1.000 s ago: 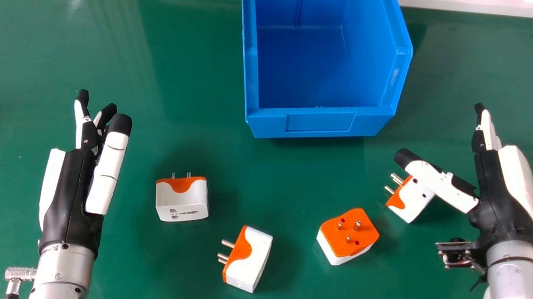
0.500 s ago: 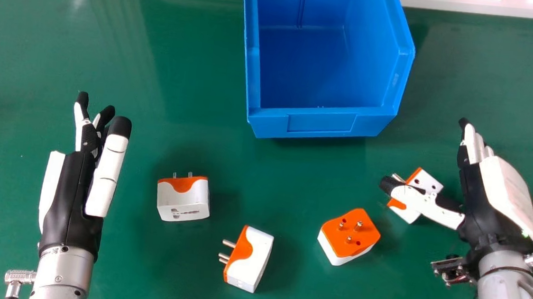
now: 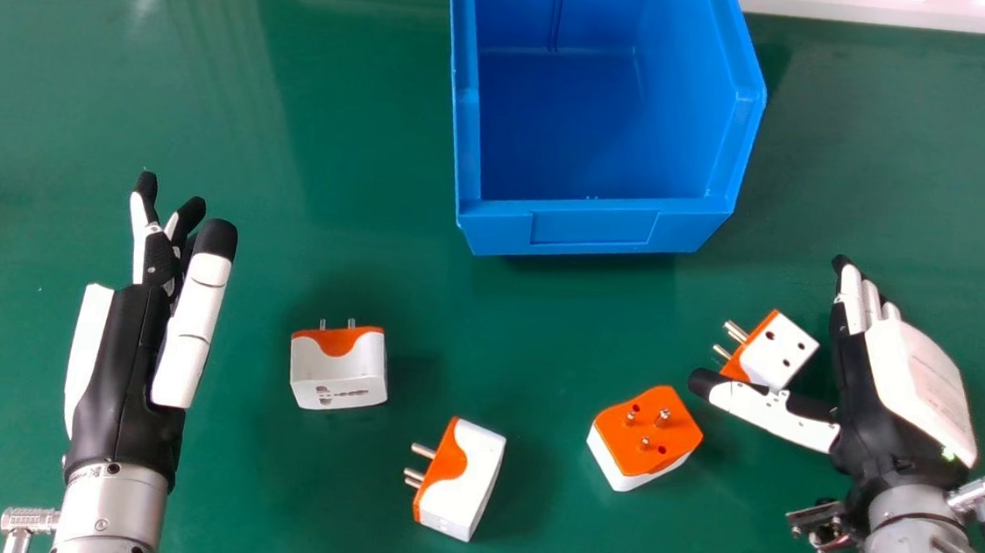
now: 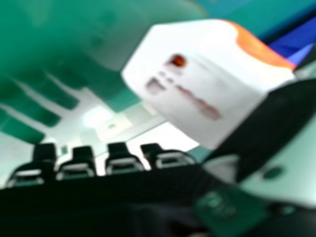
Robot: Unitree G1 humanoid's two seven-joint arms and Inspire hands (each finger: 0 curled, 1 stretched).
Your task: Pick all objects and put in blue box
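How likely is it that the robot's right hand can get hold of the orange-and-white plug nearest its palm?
Probably yes: the right hand is open beside that plug, its thumb along the plug's near side, and nothing seems to stand between plug and fingers.

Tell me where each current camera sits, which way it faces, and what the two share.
Head view: on the robot's head, looking forward and down at the green table, four plug adapters and the blue box; left hand and right hand show, with parts of both forearms.
Right hand view: at the right hand, looking closely at one adapter; its fingertips and thumb show.
Shared: the right hand, the table and, apparently, the adapter beside its thumb.
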